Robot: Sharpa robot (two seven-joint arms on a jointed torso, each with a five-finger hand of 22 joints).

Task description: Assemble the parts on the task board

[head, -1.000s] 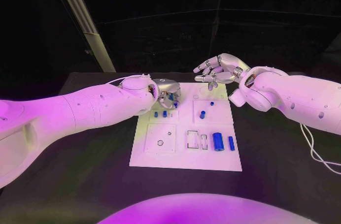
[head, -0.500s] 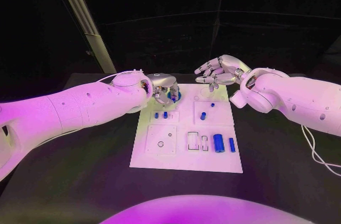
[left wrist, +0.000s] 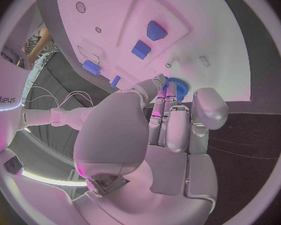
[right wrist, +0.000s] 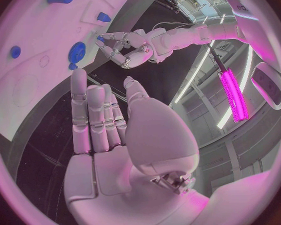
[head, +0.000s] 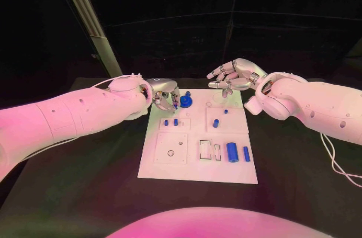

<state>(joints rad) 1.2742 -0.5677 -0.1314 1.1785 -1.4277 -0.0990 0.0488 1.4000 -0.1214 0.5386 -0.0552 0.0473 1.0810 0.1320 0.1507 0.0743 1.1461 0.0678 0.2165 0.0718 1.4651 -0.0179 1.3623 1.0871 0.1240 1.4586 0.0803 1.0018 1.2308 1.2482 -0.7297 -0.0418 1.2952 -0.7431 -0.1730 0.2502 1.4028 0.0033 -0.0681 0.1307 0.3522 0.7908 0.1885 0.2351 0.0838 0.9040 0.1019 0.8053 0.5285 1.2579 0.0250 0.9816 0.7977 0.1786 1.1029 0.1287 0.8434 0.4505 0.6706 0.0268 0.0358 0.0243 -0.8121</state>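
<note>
Standing at the far left corner of the task board (head: 198, 167), a blue gear-like part (head: 185, 100) sits upright on the white plate, its toothed disc flat and a short stub pointing up. The left hand (head: 160, 97) hovers just beside it at about nine o'clock, fingers (left wrist: 172, 116) curled inward with their tips near the gear's rim; whether they touch it I cannot tell, and a small blue part is clamped between them. On the left arm the word "sharpa" can be read in the left wrist view. The right hand (head: 235, 76) hangs over the board's far right corner, around one o'clock from the gear, fingers loosely bent and apart, holding nothing. Toward the near right of the board lies a fat blue cylinder (head: 232, 150) with a thin blue pin (head: 246, 153) just beside it, both with their long axes running from six to twelve o'clock. Small blue pegs (head: 170, 122) stand mid-board. The black worktop (head: 90, 196) carries the plate.
</note>
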